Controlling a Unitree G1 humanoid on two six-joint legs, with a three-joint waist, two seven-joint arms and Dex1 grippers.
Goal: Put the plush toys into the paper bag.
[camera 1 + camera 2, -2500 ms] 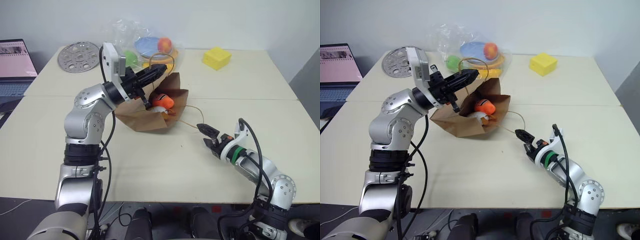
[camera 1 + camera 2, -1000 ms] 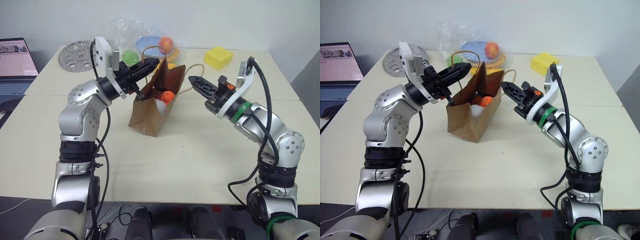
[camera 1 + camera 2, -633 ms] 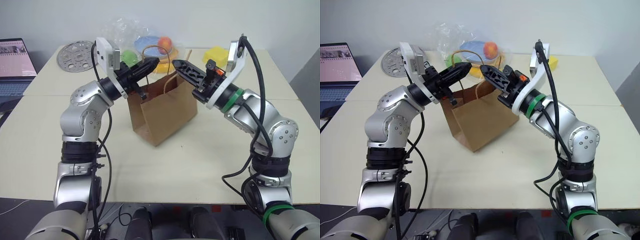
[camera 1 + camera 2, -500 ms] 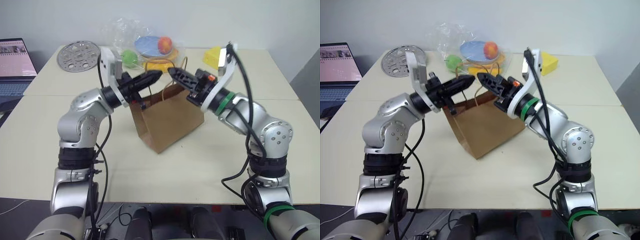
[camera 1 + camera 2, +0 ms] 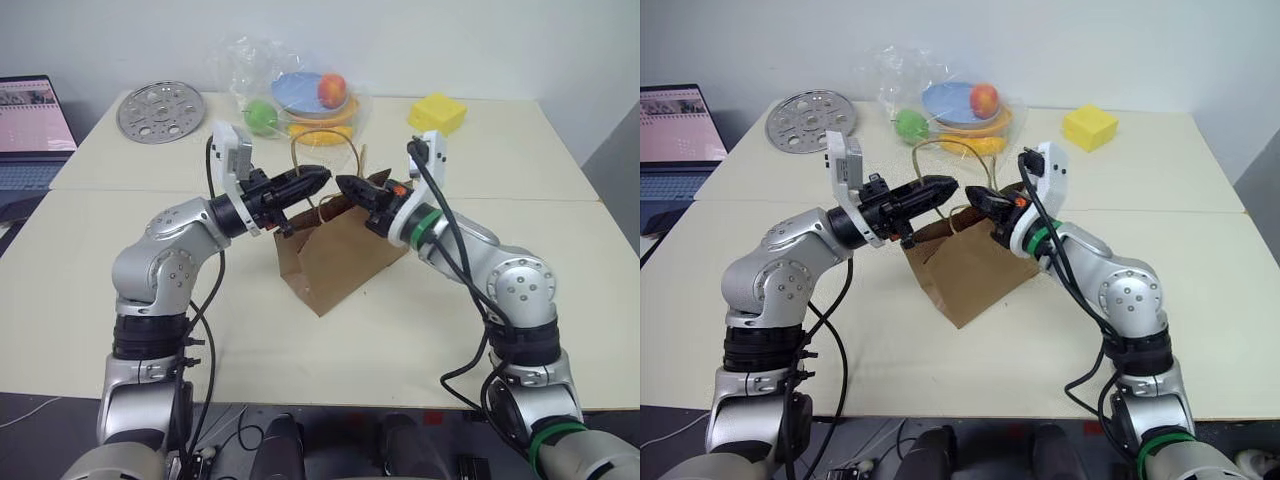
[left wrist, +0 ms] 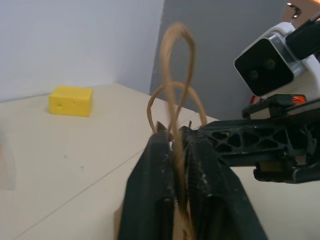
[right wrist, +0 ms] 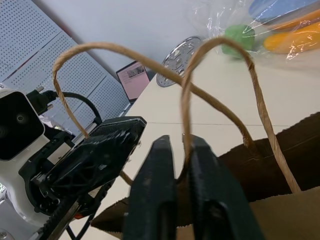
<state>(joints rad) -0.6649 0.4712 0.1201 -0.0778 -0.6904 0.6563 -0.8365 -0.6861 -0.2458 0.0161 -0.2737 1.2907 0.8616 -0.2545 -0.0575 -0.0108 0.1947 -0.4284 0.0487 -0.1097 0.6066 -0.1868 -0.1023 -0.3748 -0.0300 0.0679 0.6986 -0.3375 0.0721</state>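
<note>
Bag (image 5: 335, 255) of thin brown kraft paper stands mid-desk (image 5: 90, 290), light and crumple-prone, best taken by its handles (image 7: 210, 80), left claw (image 5: 318, 176) and right claw (image 5: 344, 185) each nipping one twine loop.

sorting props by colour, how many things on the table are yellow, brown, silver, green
yellow: 2, the block and an item in the clear bag
brown: 1, the paper bag
silver: 1, the perforated disc
green: 1, the ball in the clear bag
total: 5
</note>
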